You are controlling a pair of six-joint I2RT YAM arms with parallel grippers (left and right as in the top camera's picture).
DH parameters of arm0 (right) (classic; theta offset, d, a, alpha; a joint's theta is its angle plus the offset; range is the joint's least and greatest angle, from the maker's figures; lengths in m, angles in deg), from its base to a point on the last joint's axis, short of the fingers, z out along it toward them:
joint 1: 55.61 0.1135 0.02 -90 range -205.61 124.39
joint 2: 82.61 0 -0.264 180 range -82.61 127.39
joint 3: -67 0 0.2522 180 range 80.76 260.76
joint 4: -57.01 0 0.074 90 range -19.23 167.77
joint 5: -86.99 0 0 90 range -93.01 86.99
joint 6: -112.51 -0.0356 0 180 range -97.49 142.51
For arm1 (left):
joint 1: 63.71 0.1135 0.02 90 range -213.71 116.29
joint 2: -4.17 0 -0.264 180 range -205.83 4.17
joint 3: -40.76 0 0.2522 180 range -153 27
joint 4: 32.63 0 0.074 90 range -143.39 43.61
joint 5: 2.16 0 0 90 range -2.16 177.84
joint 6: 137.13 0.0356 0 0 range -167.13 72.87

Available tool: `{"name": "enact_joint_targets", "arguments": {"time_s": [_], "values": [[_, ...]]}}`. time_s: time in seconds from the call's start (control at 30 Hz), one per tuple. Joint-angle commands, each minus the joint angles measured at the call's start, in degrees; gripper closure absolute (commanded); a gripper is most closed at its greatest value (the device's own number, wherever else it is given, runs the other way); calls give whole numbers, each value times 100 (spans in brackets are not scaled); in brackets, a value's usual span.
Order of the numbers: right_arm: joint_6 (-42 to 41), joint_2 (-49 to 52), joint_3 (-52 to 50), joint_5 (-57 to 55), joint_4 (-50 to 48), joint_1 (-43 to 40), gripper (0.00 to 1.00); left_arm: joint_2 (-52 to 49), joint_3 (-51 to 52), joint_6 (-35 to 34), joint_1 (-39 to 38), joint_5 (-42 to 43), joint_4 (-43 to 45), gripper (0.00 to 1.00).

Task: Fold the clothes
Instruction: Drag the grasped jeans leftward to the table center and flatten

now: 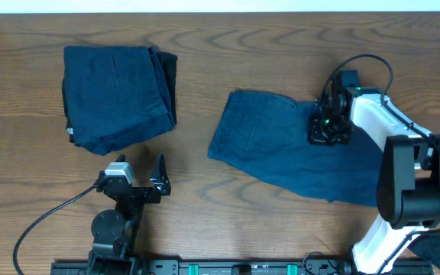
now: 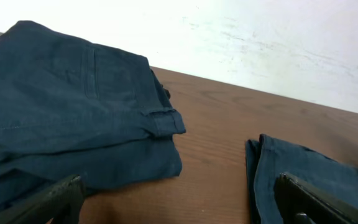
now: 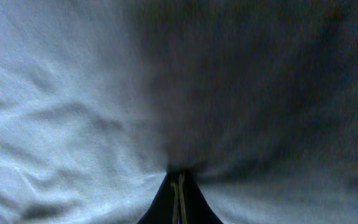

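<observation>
While my right gripper [image 3: 179, 179] pinched shut on the limp navy denim-like garment [image 1: 273, 145] by the desk's right edge, my left gripper [image 2: 179, 183] gaped empty near the front edge; thick hems should hold best.

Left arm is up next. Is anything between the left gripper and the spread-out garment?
Nothing visible. Only bare table lies between the open left gripper and the unfolded garment. The folded bundle sits farther back, outside that path. The right gripper pinches the garment near its middle.
</observation>
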Motion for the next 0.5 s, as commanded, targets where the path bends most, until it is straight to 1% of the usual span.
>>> {"name": "enact_joint_targets", "arguments": {"time_s": [0.0, 0.2, 0.47], "values": [[-337, 107, -319, -105, -573, 90, 99, -11, 79, 74, -22, -24, -227, 2], [-157, 144, -426, -105, -1467, 365, 99, -11, 79, 74, -22, -24, -225, 2], [-160, 92, -393, -105, -1399, 610, 99, -11, 79, 74, -22, -24, -227, 2]]}}
